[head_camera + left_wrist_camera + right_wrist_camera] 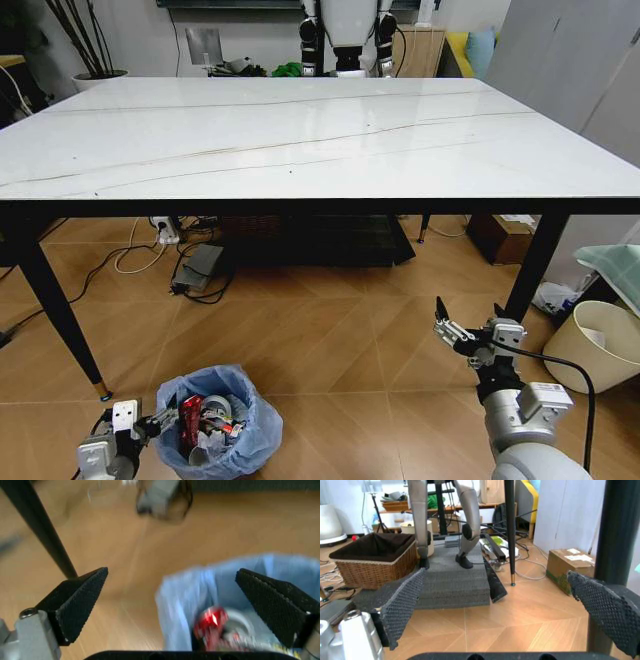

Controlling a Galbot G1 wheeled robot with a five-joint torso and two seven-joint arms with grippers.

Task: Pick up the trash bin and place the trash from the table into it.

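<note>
The trash bin, lined with a crinkly light-blue bag, stands on the wooden floor in front of the table. Trash lies inside it: a crushed red can and white scraps. My left gripper sits low, right beside the bin's left rim. In the left wrist view it is open, with the blue bag and the red can just beyond its spread fingers. My right gripper hovers open over the floor on the right, holding nothing, and in its wrist view it faces under the table.
Black table legs stand on either side. An unlined cream bin is at far right. Cables and a power strip lie under the table. A wicker basket and cardboard box sit beyond. Another robot stands behind the table.
</note>
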